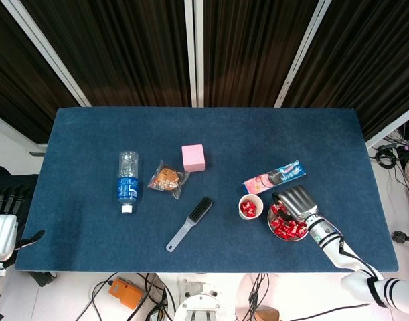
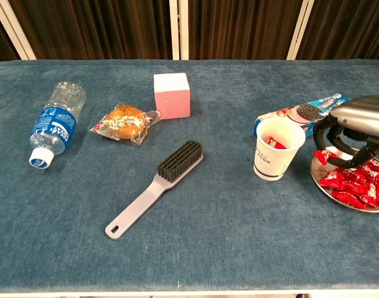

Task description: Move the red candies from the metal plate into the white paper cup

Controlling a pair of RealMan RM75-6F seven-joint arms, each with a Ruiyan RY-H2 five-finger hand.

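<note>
Both views: right hand (image 2: 353,127) over red candies (image 2: 353,180), fingers (image 2: 325,138) curled, grip unclear; head-only: left hand (image 1: 2,231).

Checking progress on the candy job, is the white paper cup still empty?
Not empty: the upright white paper cup holds at least one red candy.

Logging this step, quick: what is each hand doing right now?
Left hand: off the table's left edge, holding nothing, fingers apart.
Right hand: fingers curled down over the candies on the plate; grip cannot be told.
</note>
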